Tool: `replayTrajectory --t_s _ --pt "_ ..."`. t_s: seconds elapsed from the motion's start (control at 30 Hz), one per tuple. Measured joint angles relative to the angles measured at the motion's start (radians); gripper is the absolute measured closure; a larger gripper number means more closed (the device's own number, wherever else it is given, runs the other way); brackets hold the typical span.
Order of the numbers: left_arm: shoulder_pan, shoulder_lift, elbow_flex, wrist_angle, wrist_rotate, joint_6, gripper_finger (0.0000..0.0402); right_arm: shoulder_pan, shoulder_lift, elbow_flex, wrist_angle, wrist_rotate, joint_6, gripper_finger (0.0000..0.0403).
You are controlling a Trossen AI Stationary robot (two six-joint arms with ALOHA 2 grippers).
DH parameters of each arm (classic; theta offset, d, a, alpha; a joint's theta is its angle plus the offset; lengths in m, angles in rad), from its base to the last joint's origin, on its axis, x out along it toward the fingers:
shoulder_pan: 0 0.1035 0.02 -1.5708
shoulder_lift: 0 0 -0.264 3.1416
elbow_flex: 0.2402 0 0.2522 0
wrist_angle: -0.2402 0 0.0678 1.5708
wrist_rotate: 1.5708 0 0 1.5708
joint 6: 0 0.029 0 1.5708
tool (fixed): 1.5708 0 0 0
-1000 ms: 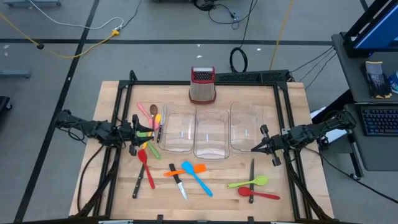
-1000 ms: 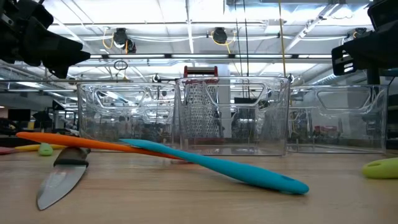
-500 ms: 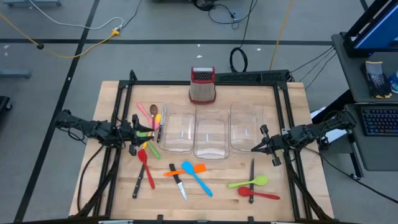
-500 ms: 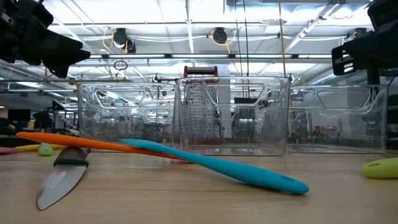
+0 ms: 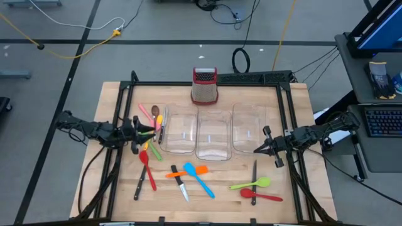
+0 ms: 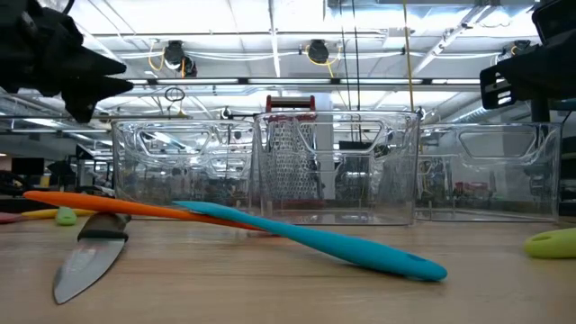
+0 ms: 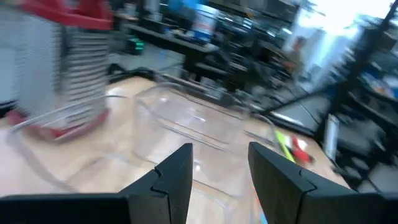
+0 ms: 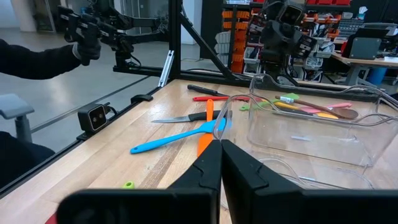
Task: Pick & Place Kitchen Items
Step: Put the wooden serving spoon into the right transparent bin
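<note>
The kitchen items lie flat on the wooden table [image 5: 113, 188]. A pink, a brown, a yellow and a green one [image 5: 154, 116] lie at the left. The blue spatula [image 5: 198, 179] crosses the orange one [image 5: 182, 173] at the front beside a knife [image 5: 181, 188]. A green spoon [image 5: 252, 184], a red spoon [image 5: 261, 196] and another knife [image 5: 254, 173] lie at the front right. My left gripper [image 7: 217, 158] hovers open and level over the left group [image 5: 146, 133], holding nothing. My right gripper [image 8: 219, 146] hovers shut and level at the right [image 5: 256, 149].
Three clear bins [image 5: 212, 135] stand side by side mid-table between the arms. A steel grater with a red top [image 5: 204, 86] stands behind them. A red spoon [image 5: 145, 162] and a black-handled knife [image 5: 139, 186] lie at the front left. A person's sleeve [image 8: 31, 59] shows beyond the table.
My left gripper has rolled about its own pointing line while staying in place, still open. Nothing on the table has moved.
</note>
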Motion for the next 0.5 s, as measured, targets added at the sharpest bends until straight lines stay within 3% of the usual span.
replayTrajectory --t_s 0.27,0.5 --pt "0.0 0.021 0.113 -0.173 -0.107 -0.197 0.0243 0.0 0.0 0.0 0.0 0.0 0.008 0.0399" --pt "0.0 0.192 0.308 -0.442 -0.2 -0.405 0.0243 0.0 0.0 0.0 0.019 0.0 0.008 0.0399"
